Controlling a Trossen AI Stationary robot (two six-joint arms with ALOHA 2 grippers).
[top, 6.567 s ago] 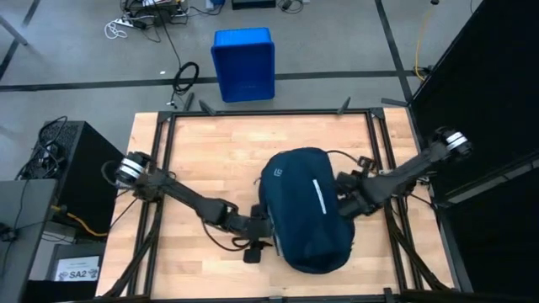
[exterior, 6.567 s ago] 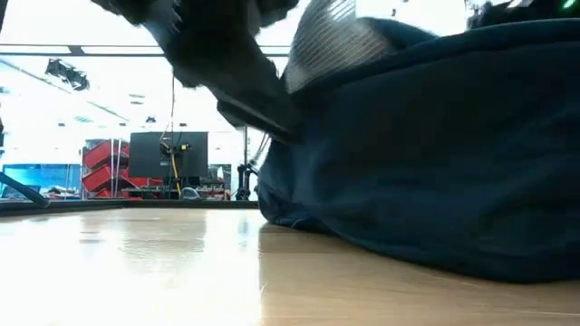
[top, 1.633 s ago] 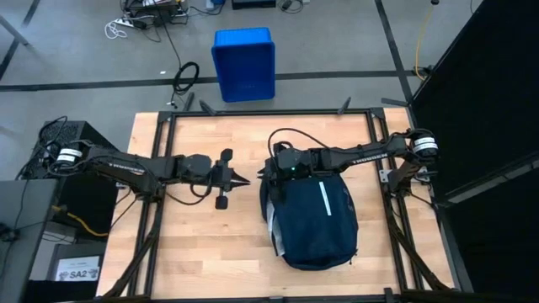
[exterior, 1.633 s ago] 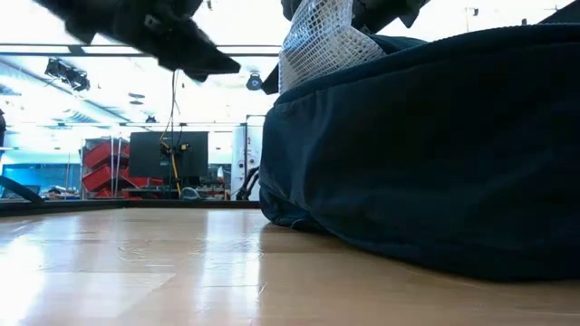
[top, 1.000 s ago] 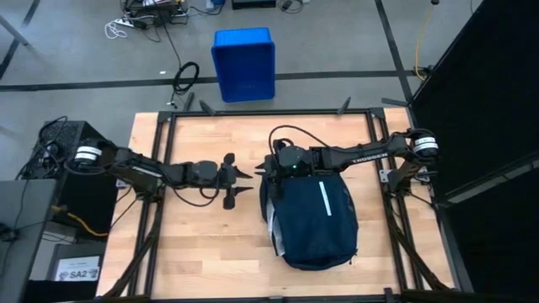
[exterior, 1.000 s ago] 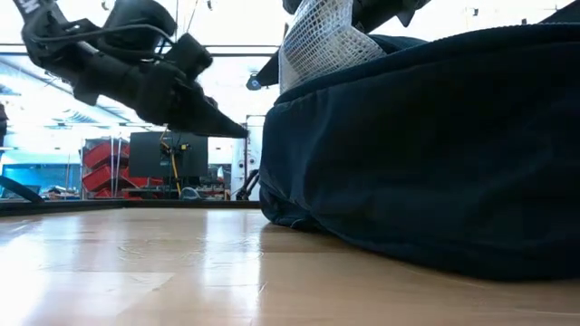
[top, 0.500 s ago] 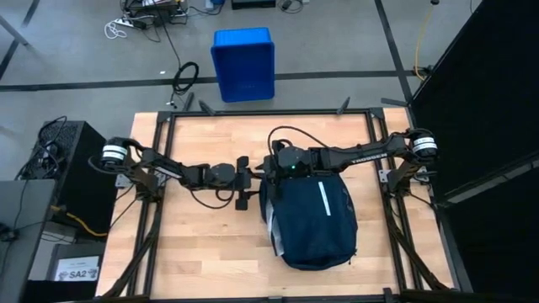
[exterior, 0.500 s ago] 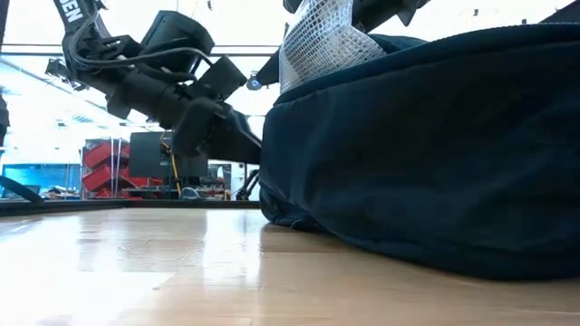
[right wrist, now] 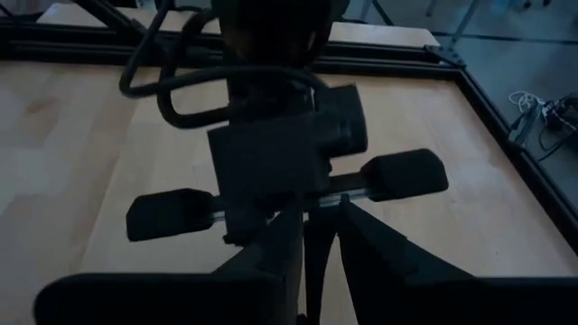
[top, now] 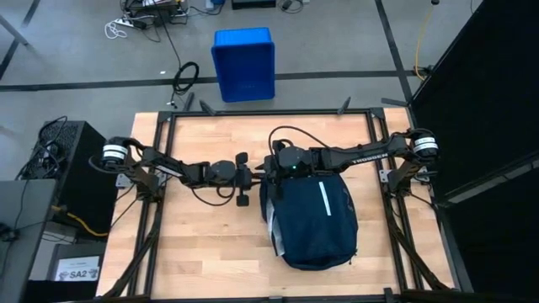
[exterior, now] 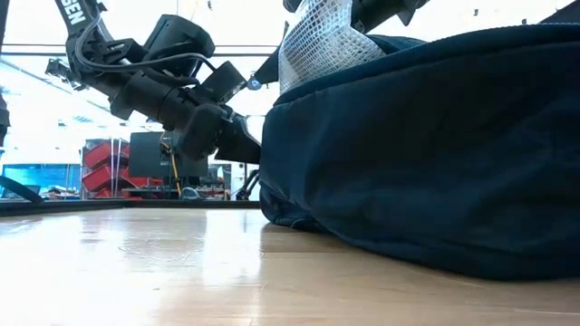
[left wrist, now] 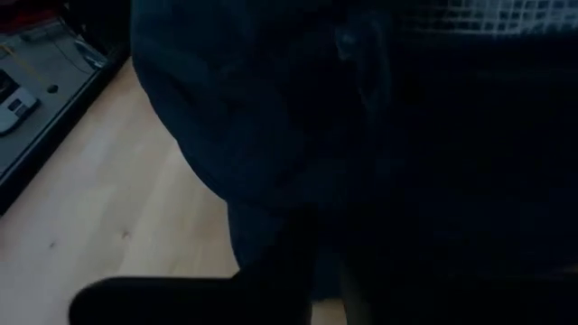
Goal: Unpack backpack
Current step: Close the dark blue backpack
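The dark navy backpack (top: 312, 220) lies on the wooden table right of the middle, white stripe (top: 322, 199) up. Its far left corner is raised, and grey mesh lining (exterior: 317, 41) shows there. My right gripper (top: 271, 171) reaches in from the table's right across the backpack's far end and is shut on that raised edge. My left gripper (top: 255, 178) comes from the table's left and is shut at the same corner (exterior: 258, 149). In the left wrist view navy fabric (left wrist: 271, 108) fills most of the picture beyond the fingers. My left gripper meets the backpack's far left corner (left wrist: 327, 271), coming nearly level from the table's left, tipped slightly down. The fingers are shut with dark fabric around their tips; which part they have cannot be told. My right gripper holds the backpack's raised far edge (top: 268, 177) from the table's right, slanting down. The mesh-lined edge stands lifted above the bag's body, which rests on the table. The gripper itself hides the place of contact.
A bright blue plastic bin (top: 243, 64) stands on the floor beyond the table's far edge. Black frame rails (top: 269, 112) run along the table's sides. Bare wood (top: 198, 248) lies left of and in front of the backpack.
My left gripper has gone toward the table's far side, at about the same height, up to the backpack's far left corner, and has shut there after standing open. The backpack has turned a little, and my right gripper has moved to its far end and a little up.
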